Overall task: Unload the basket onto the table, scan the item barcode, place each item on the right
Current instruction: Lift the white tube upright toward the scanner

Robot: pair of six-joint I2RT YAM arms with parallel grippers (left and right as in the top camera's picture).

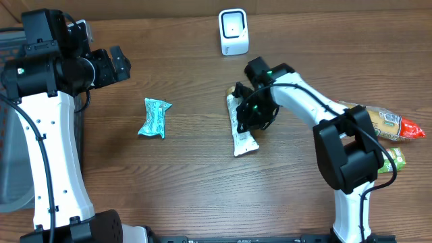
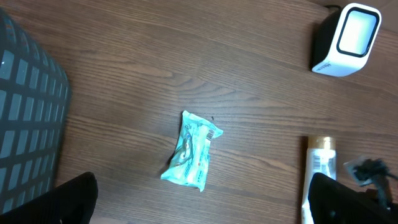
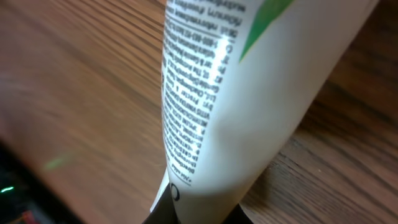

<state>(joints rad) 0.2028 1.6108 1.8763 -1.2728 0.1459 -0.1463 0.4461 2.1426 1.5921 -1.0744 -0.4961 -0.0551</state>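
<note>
A white tube with small black print and a green mark (image 1: pixel 241 131) lies on the wooden table, near the middle. My right gripper (image 1: pixel 251 115) is shut on it; in the right wrist view the tube (image 3: pixel 249 93) fills the frame, pinched between the dark fingers (image 3: pixel 186 205) at the bottom. The white barcode scanner (image 1: pixel 233 32) stands at the far edge, well apart from the tube. My left gripper (image 1: pixel 118 64) hangs open and empty at the far left. In the left wrist view it (image 2: pixel 204 202) looks down on the scanner (image 2: pixel 346 38) and the tube's end (image 2: pixel 318 174).
A teal packet (image 1: pixel 154 117) lies left of the tube, also in the left wrist view (image 2: pixel 193 150). A package with a red end (image 1: pixel 388 125) and a green item (image 1: pixel 395 158) lie at the right. A grey mesh basket (image 2: pixel 25 124) stands at the left edge.
</note>
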